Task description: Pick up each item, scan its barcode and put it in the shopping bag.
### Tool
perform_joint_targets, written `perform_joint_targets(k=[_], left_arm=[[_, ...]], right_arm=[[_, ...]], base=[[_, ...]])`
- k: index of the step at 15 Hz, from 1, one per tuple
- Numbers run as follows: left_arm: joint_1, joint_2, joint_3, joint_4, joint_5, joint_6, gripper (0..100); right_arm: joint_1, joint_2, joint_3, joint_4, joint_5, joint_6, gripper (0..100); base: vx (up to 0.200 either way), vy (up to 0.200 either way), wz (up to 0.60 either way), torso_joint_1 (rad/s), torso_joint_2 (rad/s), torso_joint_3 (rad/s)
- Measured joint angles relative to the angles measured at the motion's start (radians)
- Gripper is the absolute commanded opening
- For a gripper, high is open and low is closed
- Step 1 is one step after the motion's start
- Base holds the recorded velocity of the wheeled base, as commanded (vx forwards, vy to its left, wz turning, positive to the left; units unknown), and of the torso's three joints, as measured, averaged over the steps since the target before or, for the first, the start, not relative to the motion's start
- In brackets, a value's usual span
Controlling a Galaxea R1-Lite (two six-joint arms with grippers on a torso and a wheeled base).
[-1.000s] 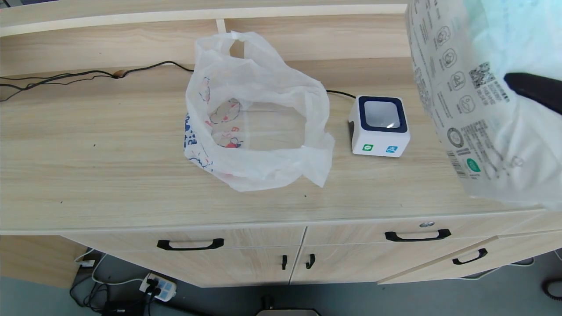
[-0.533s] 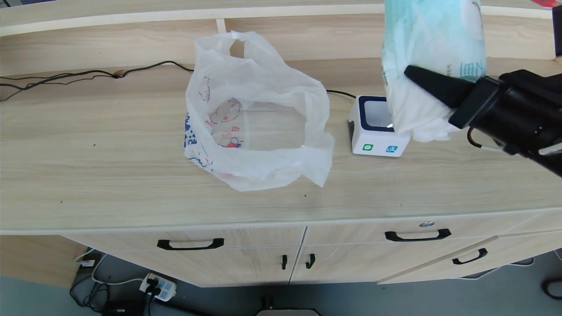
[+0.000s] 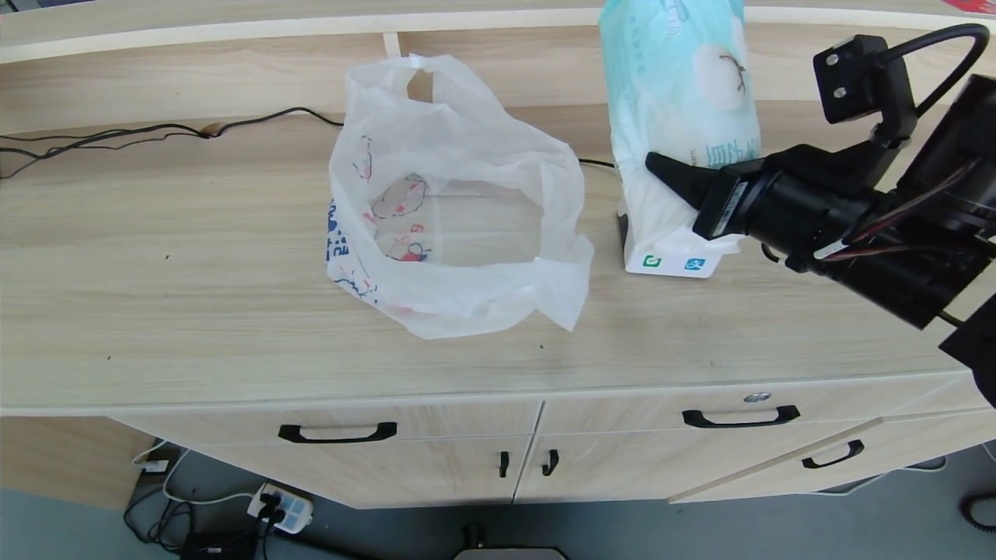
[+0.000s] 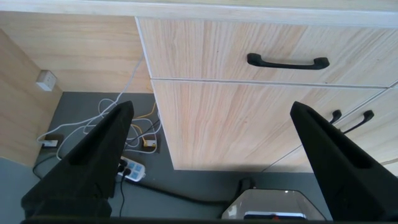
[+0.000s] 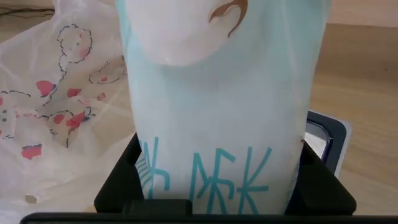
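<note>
- The right gripper [image 3: 685, 169] has its fingers clenched on either side of a soft teal-and-white tissue pack [image 3: 677, 78], gripping it low down so the pack stands upright.
- The pack is right over the little white scanner [image 3: 673, 263], and its bottom end covers the scan window. I can't tell whether it's actually touching the scanner or just hovering above it.
- So I'd say we're at the scan step for this item: it's picked up and being presented, but not bagged yet.
- The shopping bag [image 3: 467, 132] sits open on the desk [image 3: 156, 295], just beside the scanner on the robot's left. Looks empty to me, I only see the bag's own print through the plastic.
- The left gripper [image 4: 211, 104] is held out in front of the desk, a little above the height of its top, with its fingers spread wide and nothing in them.
- What's left for this pack: get the barcode read, carry it across to the bag, and drop it in. The mouth is nice and wide, but that thin plastic could fold in if it gets clipped.
</note>
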Motion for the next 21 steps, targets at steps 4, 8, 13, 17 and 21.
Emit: perform_joint_targets(k=[4,8,13,17,21], left_arm=[[-0.001,0.0,0.0,0.0,0.0,0.0,100],[-0.001,0.0,0.0,0.0,0.0,0.0,100],[-0.001,0.0,0.0,0.0,0.0,0.0,100],[-0.001,0.0,0.0,0.0,0.0,0.0,100],[0.0,0.0,0.0,0.0,0.0,0.0,100]], right_arm=[[-0.066,0.026,-0.01,-0.001,0.003,-0.038,0],[-0.076,0.031,-0.011,0.007,0.011,-0.077,0],[-0.074,0.028,-0.052,0.002,0.089,-0.116,0],[-0.081,-0.003,-0.119,0.006,0.089,-0.133,0],[-0.053,-0.062,-0.054,0.007,0.071,-0.109,0]], base=[[0.0,0.0,0.0,0.0,0.0,0.0],[0.0,0.0,0.0,0.0,0.0,0.0],[0.0,0.0,0.36,0.001,0.0,-0.001],[0.0,0.0,0.6,0.005,0.01,-0.002],[0.0,0.0,0.3,-0.001,0.0,0.001]])
